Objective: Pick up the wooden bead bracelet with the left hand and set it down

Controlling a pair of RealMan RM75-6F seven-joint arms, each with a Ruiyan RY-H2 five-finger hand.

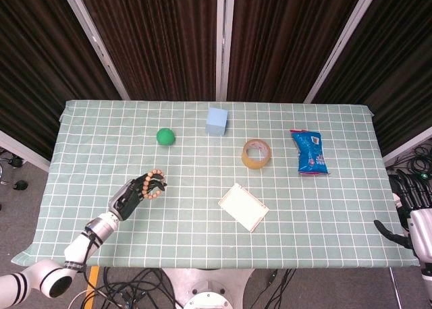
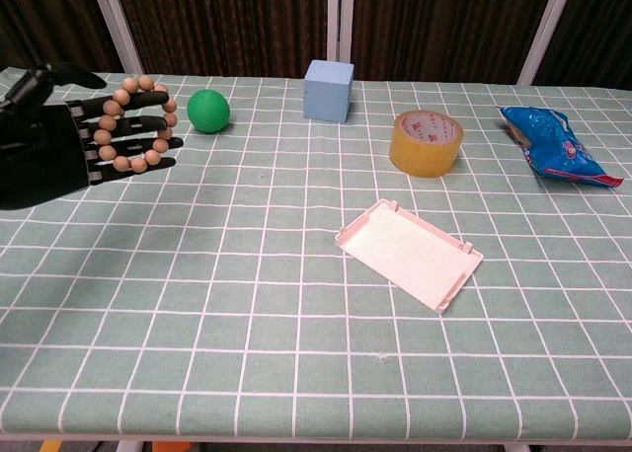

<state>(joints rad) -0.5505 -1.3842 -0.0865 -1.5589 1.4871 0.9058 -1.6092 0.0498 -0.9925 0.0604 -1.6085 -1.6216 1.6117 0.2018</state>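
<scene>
The black left hand (image 2: 47, 141) is raised above the green checked tablecloth (image 2: 247, 304), its fingers (image 2: 133, 124) stretched out, slightly apart, and threaded through the round wooden bead bracelet (image 2: 138, 122). The loop hangs on them rather than being pinched, probably because it was scooped up. The bracelet sits left of the small green ball (image 2: 208, 111) and clear of the cloth, so setting it down remains. Right of the ball come a pale blue cube (image 2: 328, 89), a tan tape roll (image 2: 426, 142), a pink rectangular tray (image 2: 409, 253) and a blue snack bag (image 2: 554, 146). The right hand (image 1: 413, 208) hangs off the table edge; its fingers are spread open.
</scene>
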